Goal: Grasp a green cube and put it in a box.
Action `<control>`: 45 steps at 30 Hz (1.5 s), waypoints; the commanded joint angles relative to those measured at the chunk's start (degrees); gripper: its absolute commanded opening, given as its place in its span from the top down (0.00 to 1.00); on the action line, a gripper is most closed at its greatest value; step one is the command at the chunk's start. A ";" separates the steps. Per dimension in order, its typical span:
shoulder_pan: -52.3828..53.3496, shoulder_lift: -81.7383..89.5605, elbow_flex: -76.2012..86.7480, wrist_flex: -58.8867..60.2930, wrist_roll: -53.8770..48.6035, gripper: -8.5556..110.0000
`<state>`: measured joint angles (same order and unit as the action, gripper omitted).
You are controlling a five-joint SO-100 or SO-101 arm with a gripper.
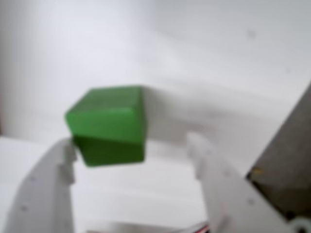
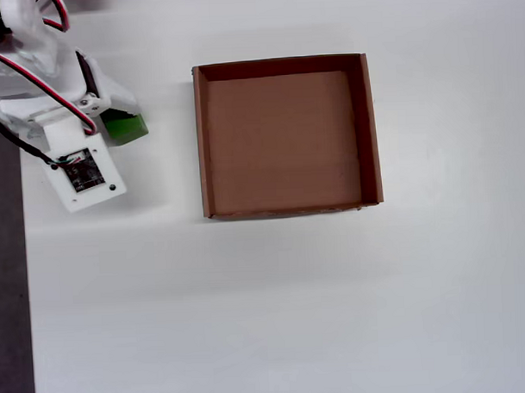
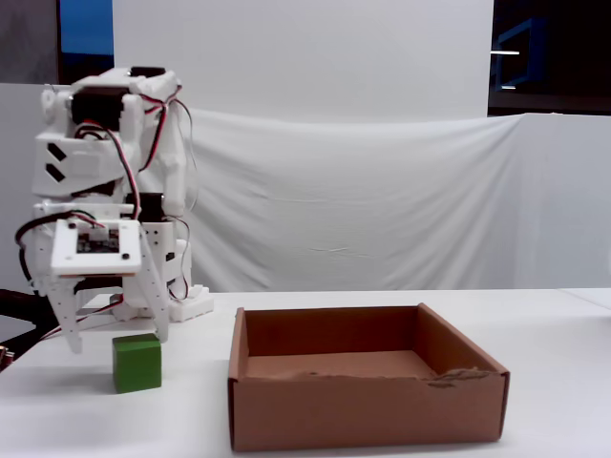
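Between the spread, empty tool (image 1: 133, 145) fingers — small matte bright-green cube (image 1: 109, 124), plain-faced, tilted.

Matte green cube (image 3: 136, 363), brown cardboard box (image 3: 368, 412) w/ torn rim, white plastic claw (image 1: 131, 155), creased white cloth backdrop (image 3: 382, 200)

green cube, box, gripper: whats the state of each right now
green cube: resting on the table, outside the box, not gripped; one finger looks to touch it in the wrist view.
box: open-topped, upright, empty.
gripper: open, lowered just above the cube, fingers spread to either side.
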<state>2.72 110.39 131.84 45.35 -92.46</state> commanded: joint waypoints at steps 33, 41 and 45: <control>-5.45 -2.64 2.46 -7.03 -1.14 0.66; -5.45 -1.76 3.96 -8.00 -1.32 0.70; -5.54 -1.49 4.13 -8.09 -1.14 0.73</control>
<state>-2.46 106.79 135.97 37.71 -92.55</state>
